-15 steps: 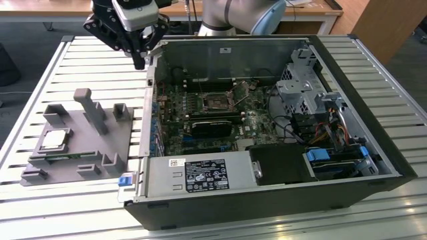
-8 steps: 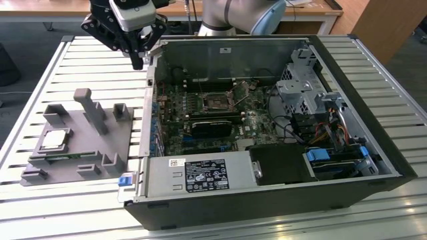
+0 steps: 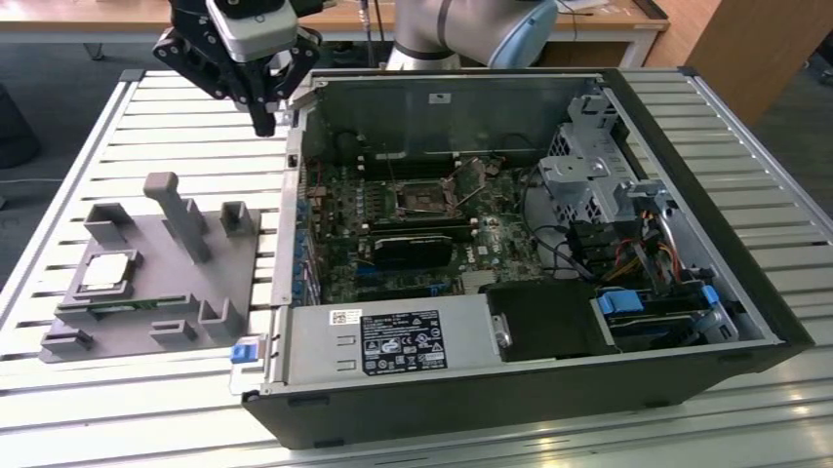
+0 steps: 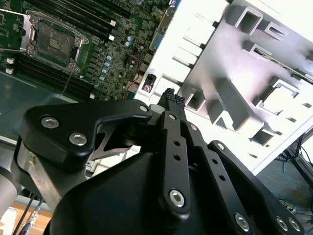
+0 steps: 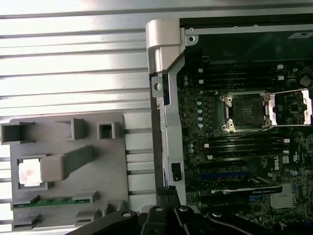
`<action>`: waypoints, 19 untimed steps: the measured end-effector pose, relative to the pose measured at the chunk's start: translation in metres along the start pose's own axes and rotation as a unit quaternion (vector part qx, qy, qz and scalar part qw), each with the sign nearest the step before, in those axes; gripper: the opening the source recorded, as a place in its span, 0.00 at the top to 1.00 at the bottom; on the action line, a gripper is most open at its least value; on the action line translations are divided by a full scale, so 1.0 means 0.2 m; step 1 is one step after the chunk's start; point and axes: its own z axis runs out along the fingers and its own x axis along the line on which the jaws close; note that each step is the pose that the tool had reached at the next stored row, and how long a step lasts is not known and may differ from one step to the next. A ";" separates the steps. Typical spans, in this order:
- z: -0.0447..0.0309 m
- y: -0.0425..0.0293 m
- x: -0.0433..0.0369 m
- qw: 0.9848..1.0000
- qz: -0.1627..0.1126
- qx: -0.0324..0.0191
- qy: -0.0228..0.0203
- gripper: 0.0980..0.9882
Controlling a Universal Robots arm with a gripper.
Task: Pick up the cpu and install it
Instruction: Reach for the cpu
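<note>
A: Where's the gripper (image 3: 265, 125) right now?
B: Hanging over the slatted table (image 3: 170, 136), just beside the open PC case (image 3: 430, 107), at the case's far corner on the exterior view's left. It's pointing down and touching nothing.
A: Hand state?
B: Closed, tips together, nothing between them. Both wrist views show the same.
A: And the cpu (image 3: 107, 272)?
B: Lying flat in its square pocket on the grey tray (image 3: 228, 273), silver top up. The tray sits on the table at the exterior view's left, outside the case. The chip is well apart from the gripper.
A: Anything crowding it?
B: The green memory stick (image 3: 131, 304) lies in a slot on the same tray, just beside the chip on its near side. A tall post (image 3: 176, 214) stands on the tray next to it. In the first wrist view that post covers one edge of the chip.
A: Socket (image 3: 423, 200)?
B: It's on the motherboard inside the case, dark square with a metal frame. The load plate (image 3: 475, 174) is flipped back, so it's open. The cpu isn't installed yet.
A: Gripper closer to the socket or the tray?
B: Roughly between them, right at the case wall. I can't tell which is nearer.
</note>
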 end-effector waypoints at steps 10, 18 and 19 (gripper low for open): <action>0.001 -0.002 0.023 1.000 0.000 0.000 0.000 0.99; 0.002 -0.003 0.041 1.000 0.000 0.000 0.000 0.99; 0.002 -0.003 0.043 1.000 0.000 0.000 0.000 0.99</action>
